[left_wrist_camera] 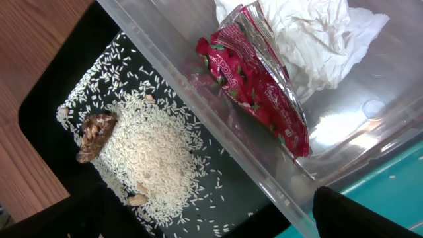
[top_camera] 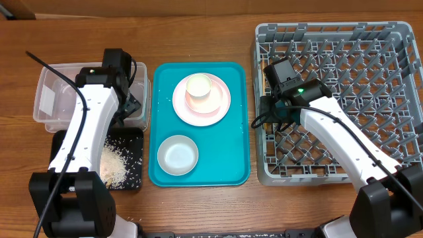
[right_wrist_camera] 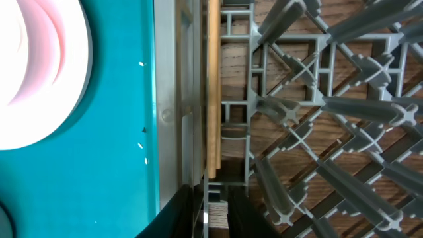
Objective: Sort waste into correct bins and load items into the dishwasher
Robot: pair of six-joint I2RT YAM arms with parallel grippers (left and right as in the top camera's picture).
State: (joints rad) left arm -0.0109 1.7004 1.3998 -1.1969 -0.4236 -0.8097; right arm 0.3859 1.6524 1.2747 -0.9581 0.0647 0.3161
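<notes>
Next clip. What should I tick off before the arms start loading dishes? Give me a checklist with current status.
1. Napkin and red wrapper inside the clear tub: ok.
2. Rice and brown scraps on the black tray: ok.
3. Dish rack free of dishes: ok.
4. Pink plate, cream cup and white bowl loaded: not ok, all on the teal tray.
5. Right gripper open: cannot tell.

Top-down overhead; close downward wrist views
</notes>
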